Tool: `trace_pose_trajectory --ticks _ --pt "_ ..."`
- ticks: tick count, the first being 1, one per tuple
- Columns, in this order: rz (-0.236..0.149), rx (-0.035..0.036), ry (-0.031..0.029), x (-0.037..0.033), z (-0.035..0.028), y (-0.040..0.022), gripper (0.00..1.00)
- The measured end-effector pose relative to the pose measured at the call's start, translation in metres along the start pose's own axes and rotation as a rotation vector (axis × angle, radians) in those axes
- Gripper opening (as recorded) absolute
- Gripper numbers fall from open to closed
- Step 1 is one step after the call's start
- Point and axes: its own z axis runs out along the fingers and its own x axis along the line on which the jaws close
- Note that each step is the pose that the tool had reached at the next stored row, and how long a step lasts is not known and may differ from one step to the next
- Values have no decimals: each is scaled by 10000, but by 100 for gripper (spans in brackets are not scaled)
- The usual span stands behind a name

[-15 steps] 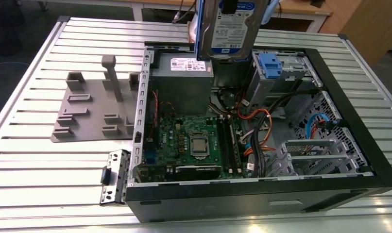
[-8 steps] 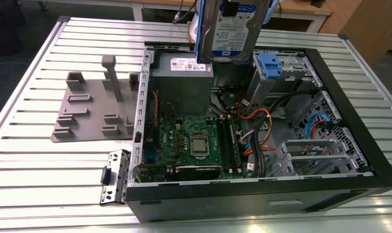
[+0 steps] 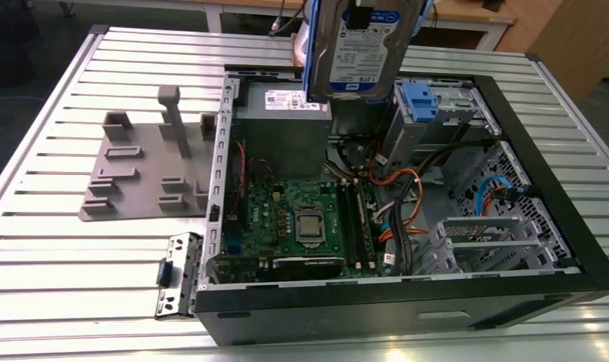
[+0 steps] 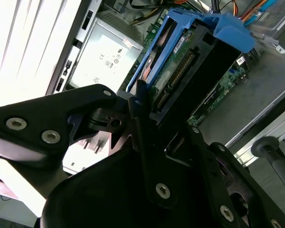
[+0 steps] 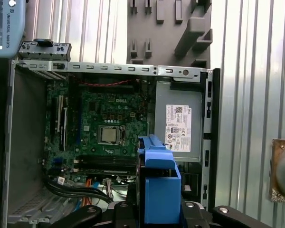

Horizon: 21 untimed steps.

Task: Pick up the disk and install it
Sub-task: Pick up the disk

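In the exterior view the disk [image 3: 364, 53] hangs upright above the open case [image 3: 561, 196]. Lowered off line, its edge could hit the power supply [image 3: 284, 132] or snag the cables [image 3: 400, 188]. In the second wrist view the gripper [image 4: 166, 118] is clamped on the disk [image 4: 180, 71], its fingers [image 4: 138, 114] narrowly apart against the blue frame [image 4: 228, 31]. In the first wrist view the frame [image 5: 159, 185] sits above the board [image 5: 109, 128].

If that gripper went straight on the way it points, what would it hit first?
The gripper is shut on the disk, which leads. Beyond it lies the open computer case, likely the grey power supply beside the motherboard; depth is unclear.
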Motion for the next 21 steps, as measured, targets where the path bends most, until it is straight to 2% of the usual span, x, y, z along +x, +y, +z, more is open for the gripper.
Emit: trace_pose_trajectory --ticks 21 --pt "1 -1 25 150 0 -2 36"
